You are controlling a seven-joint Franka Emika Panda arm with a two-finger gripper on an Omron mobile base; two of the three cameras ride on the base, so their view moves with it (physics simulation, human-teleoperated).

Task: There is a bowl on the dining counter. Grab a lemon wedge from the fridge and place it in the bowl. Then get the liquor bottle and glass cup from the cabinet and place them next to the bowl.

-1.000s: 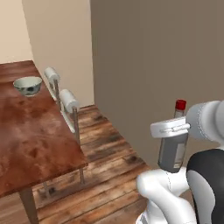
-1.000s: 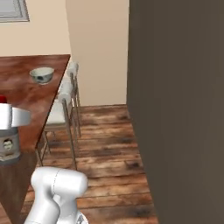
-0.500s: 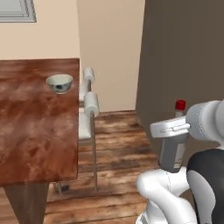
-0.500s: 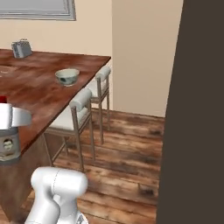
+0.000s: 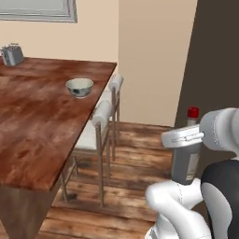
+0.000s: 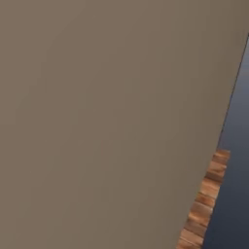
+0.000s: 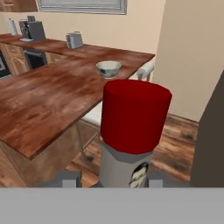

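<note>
While the arm stands at the lower right of the left base view, the gripper (image 5: 186,140) is clamped on the liquor bottle (image 5: 187,158), held upright above the wooden floor (image 5: 135,163), well apart from the worktop (image 5: 32,116). The bowl (image 5: 79,87) sits near the worktop's right edge, beside two stools (image 5: 100,122). Right base view: a grey-brown panel (image 6: 107,112) and a floor strip. Hand view: the bottle's grey body is between the fingertips (image 7: 70,180); the bowl (image 7: 108,68) rests near the worktop's far corner
</note>
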